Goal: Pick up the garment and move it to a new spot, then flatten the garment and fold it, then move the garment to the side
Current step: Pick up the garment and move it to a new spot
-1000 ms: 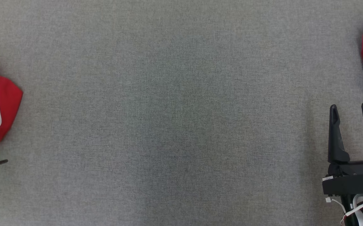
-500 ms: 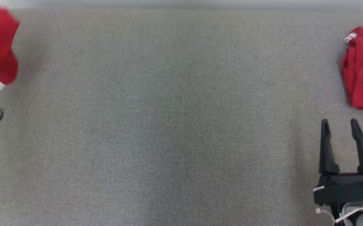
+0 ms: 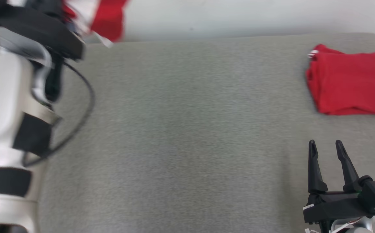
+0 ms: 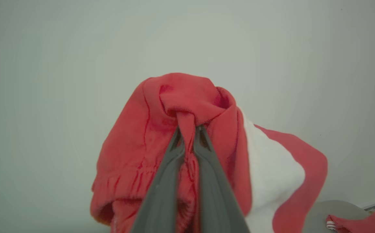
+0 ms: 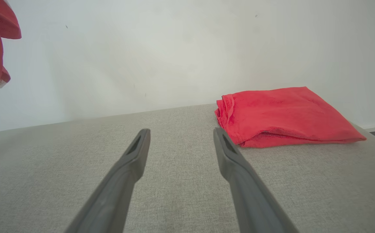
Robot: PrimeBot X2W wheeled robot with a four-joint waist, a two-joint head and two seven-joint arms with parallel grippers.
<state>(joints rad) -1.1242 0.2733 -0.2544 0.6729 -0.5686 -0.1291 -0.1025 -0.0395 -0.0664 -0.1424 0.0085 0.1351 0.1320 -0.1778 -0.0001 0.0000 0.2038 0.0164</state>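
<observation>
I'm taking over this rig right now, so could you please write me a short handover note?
Left gripper: shut on the red-and-white garment, held in the air off the grey table.
Right gripper: open, empty, low over the table.
Done: garment picked up.
Left: set it down at a new spot, flatten, fold, move aside.
A folded red garment lies at the table's far right.

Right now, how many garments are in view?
2. A red-and-white garment hangs pinched in the left gripper, off the grey surface; a folded red garment lies at its far right. Others may be outside the frames.
</observation>
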